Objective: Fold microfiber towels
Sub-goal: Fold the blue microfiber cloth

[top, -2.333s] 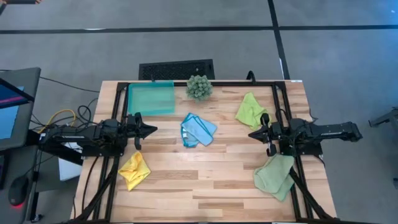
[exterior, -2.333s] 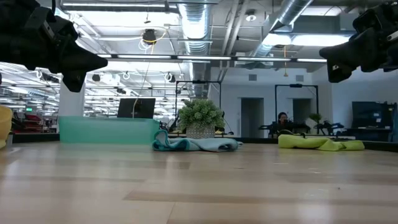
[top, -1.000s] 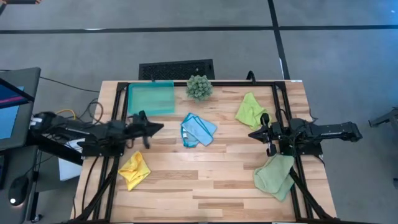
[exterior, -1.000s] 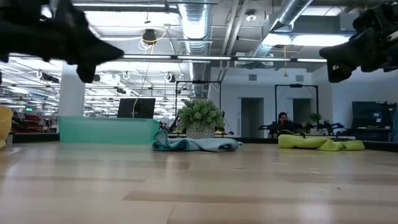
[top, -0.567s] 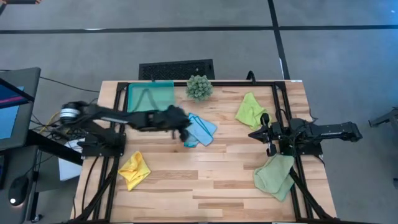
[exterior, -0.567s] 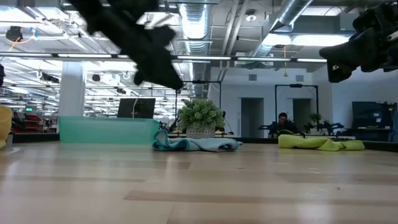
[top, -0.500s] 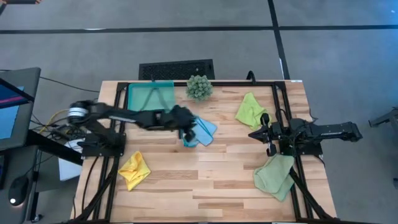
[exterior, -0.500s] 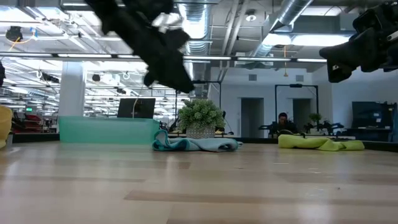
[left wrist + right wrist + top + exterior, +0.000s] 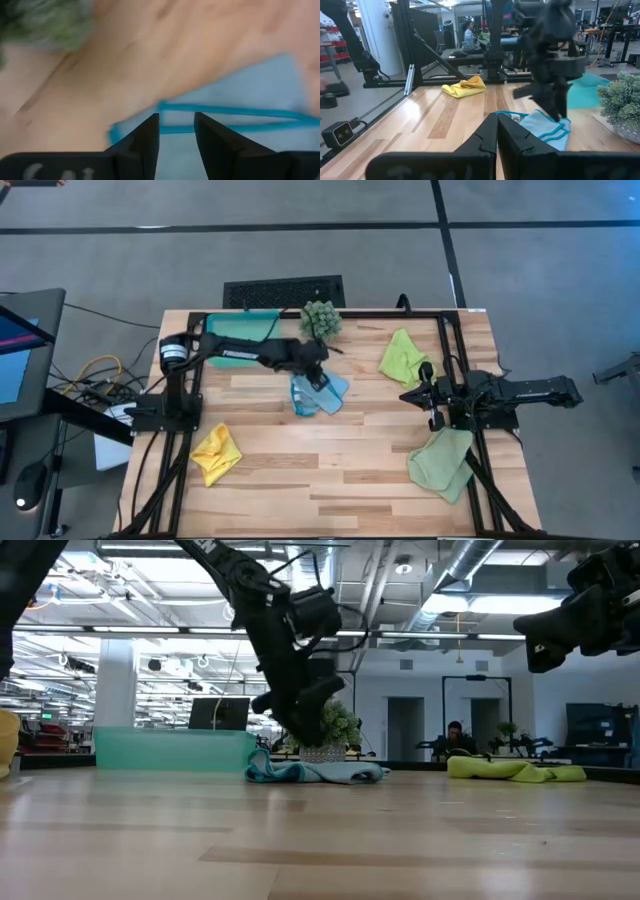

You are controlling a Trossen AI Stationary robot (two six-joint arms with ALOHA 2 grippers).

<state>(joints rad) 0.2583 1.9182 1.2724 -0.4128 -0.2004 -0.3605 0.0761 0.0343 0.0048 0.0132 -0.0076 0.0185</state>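
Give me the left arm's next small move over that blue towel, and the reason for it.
Probably lower straight down and pinch the edge. The left gripper hangs just above the light blue towel, fingers parted with the darker blue hem showing between them in the left wrist view. The towel lies crumpled and unfolded, and the right gripper waits shut at the table's right side.

Teal translucent tray point(image 9: 240, 340) beside spiky green plant point(image 9: 320, 319) at wooden table's point(image 9: 330, 470) far edge.
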